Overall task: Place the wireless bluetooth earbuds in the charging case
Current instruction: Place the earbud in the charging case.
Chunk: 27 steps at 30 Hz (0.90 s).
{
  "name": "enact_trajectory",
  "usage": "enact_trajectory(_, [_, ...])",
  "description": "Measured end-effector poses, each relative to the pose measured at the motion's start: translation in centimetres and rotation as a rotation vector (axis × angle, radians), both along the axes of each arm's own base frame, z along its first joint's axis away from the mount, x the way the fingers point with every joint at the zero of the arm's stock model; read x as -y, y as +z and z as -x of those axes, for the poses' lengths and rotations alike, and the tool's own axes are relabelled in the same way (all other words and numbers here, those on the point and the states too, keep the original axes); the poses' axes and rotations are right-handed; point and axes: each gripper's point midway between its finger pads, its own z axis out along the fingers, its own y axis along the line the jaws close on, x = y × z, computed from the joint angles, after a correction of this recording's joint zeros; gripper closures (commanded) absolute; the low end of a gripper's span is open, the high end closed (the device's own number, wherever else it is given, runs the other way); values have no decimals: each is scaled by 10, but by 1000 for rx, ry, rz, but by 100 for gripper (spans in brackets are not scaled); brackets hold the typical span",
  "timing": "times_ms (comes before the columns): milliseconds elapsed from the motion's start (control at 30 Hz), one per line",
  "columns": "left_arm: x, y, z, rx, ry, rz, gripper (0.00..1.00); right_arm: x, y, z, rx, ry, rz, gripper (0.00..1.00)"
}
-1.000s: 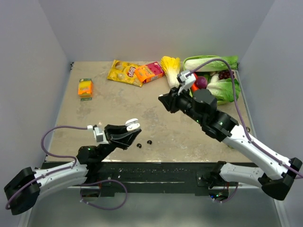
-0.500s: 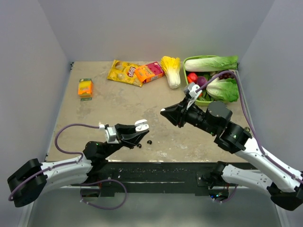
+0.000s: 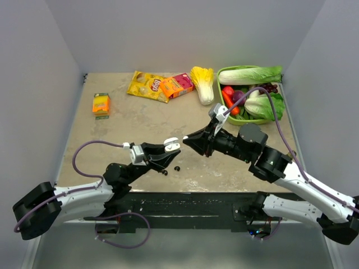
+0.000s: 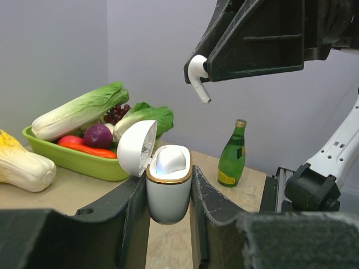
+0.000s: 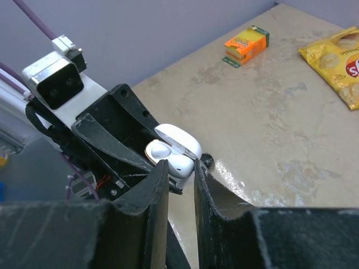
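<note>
Okay, spotting white earbud pinched by its head in right gripper, fingers closed on it, stem pointing down. Hanging just above charging case, slightly to its right in left wrist view, not touching. Noting case upright, clamped at both sides by left gripper, fingers closed on it. Seeing lid flipped open to the left and second white bud seated inside. Also seeing two black earbuds loose on table, close together, near left gripper tip in top view. Farther out: green basket of vegetables, green bottle, yellow chip bag, orange box toward far side.
</note>
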Motion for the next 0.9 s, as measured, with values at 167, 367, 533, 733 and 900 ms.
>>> enact_trajectory(167, [3, -3, -2, -9, -1, -10, 100, -6, -2, 1, 20, 1, -18, 100])
enact_trajectory(367, [7, 3, -4, -12, -6, 0, 100, -2, -9, 5, 89, -33, -44, 100])
enact_trajectory(533, [9, 1, -5, -22, -10, -5, 100, 5, 4, 2, 147, -74, -80, 100])
enact_trajectory(733, [14, -4, -5, -30, -20, -22, 100, 3, 11, -1, 177, -84, -98, 100])
enact_trajectory(900, [18, -10, -4, -30, -35, -42, 100, -2, 2, -4, 174, -80, -67, 100])
